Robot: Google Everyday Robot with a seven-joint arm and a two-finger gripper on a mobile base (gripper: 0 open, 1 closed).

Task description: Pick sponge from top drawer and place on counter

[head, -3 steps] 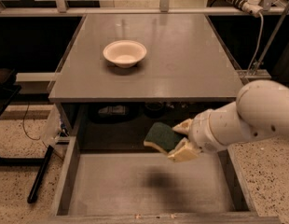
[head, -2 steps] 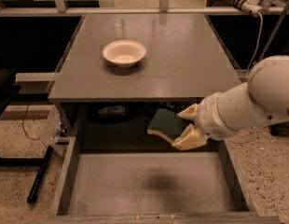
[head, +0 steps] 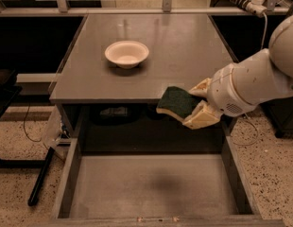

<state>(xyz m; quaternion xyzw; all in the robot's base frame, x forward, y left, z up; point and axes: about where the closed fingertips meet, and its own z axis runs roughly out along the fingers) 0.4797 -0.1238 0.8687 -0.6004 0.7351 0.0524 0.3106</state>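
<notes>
Gripper point(head: 193, 106): right of centre, at the front edge of the counter point(head: 175, 51); two tan fingers pinching the sponge point(head: 176, 101).
Sponge: held in the air, dark green face up, yellow layer beneath, overlapping the counter's front edge.
Top drawer point(head: 151, 186): pulled out, below the sponge; faint shadow on its grey bottom.
White bowl point(head: 126, 54): upright on the counter, well apart from the sponge.

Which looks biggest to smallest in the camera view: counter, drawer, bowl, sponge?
Biggest: counter and top drawer, about alike; the drawer sits nearer the camera.
Then: white bowl and sponge, about alike too; the sponge, in the pincer at the counter's front edge, is nearer.
</notes>
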